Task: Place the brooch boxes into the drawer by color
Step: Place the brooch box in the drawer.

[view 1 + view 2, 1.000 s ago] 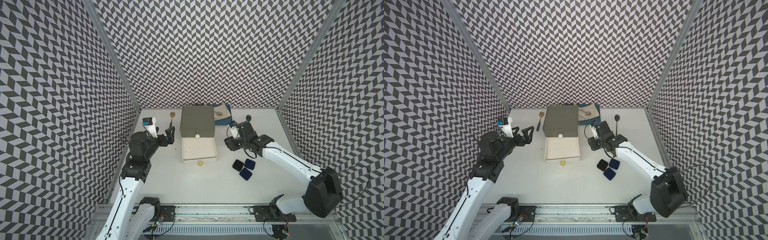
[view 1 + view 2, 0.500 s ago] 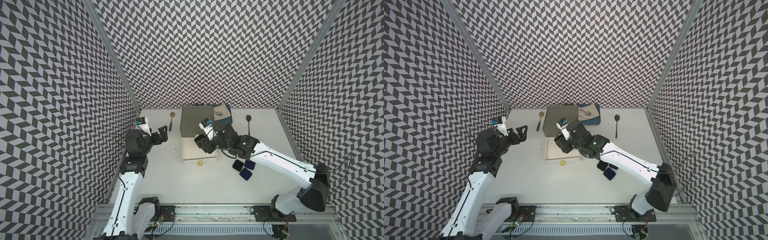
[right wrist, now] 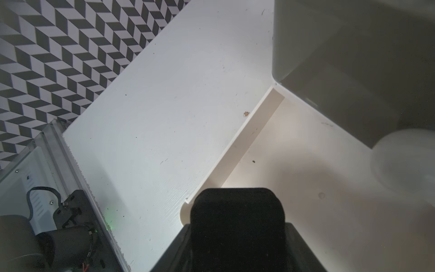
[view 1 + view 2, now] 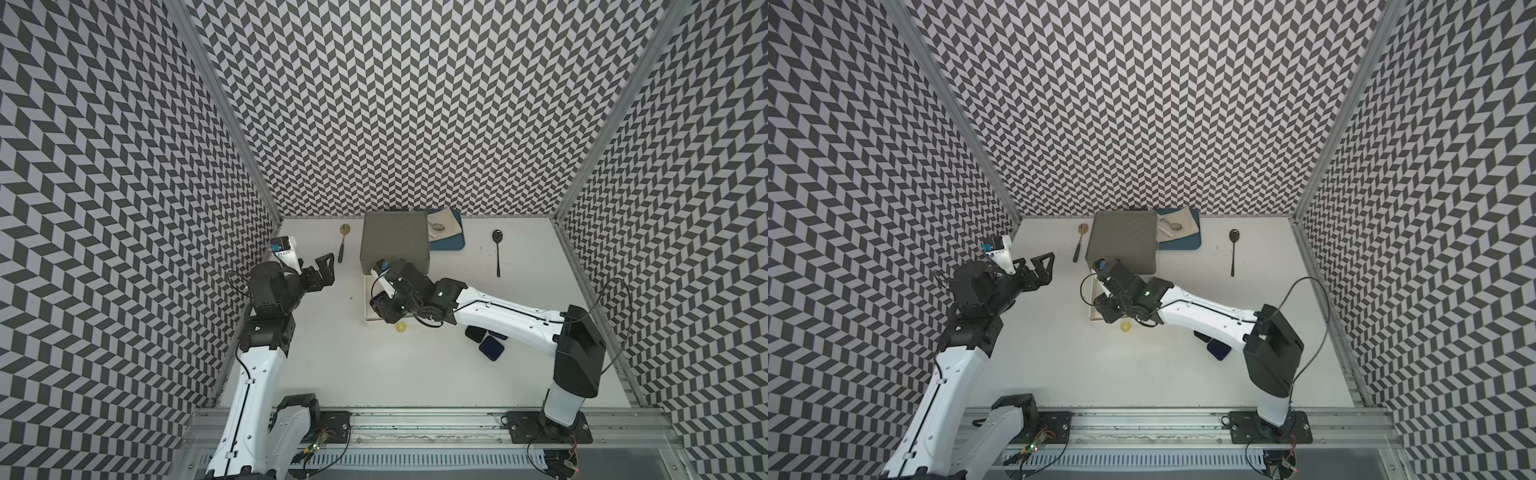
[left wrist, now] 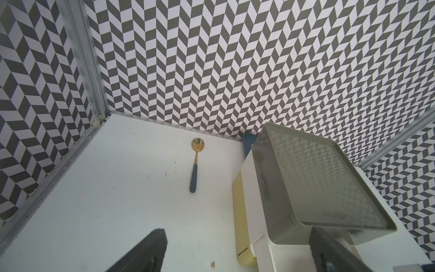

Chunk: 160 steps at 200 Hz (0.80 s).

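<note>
White table (image 4: 324,353); right arm (image 4: 498,311) outstretched, right fingers (image 3: 303,249) holding black box (image 3: 237,212) over drawer (image 4: 395,241); left fingers (image 5: 146,254) wide.

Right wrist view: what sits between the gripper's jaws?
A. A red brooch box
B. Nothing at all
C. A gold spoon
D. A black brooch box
D: the right wrist view shows a black brooch box with rounded corners clamped in the right gripper, over a corner of the open drawer.
</note>
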Available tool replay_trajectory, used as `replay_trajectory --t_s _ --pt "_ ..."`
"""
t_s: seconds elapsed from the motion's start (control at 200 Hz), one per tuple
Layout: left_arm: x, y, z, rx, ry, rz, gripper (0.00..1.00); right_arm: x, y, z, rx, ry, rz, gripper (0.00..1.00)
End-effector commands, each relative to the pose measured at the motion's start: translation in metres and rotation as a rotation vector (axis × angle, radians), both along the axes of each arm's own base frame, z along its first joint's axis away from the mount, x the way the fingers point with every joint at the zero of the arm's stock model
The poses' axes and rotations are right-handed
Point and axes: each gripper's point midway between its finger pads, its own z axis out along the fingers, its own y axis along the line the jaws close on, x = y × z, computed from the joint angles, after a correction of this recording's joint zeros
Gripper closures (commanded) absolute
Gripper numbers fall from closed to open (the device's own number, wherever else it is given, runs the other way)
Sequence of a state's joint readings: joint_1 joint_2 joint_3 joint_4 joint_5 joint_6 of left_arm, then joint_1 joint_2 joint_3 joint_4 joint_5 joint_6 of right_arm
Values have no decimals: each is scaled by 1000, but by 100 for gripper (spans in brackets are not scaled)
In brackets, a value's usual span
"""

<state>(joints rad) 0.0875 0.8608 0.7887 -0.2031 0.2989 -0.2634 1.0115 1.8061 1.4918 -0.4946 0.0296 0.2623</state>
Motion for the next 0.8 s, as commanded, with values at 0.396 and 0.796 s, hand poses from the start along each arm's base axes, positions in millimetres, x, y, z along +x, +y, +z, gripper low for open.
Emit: replay_trajectory --t_s 0.396,0.796 --pt "-6 -5 1 -17 -18 -26 0 24 17 -16 -33 -18 -70 51" --pt "-7 -6 1 -14 -19 -31 0 23 16 -11 -14 -18 -73 26"
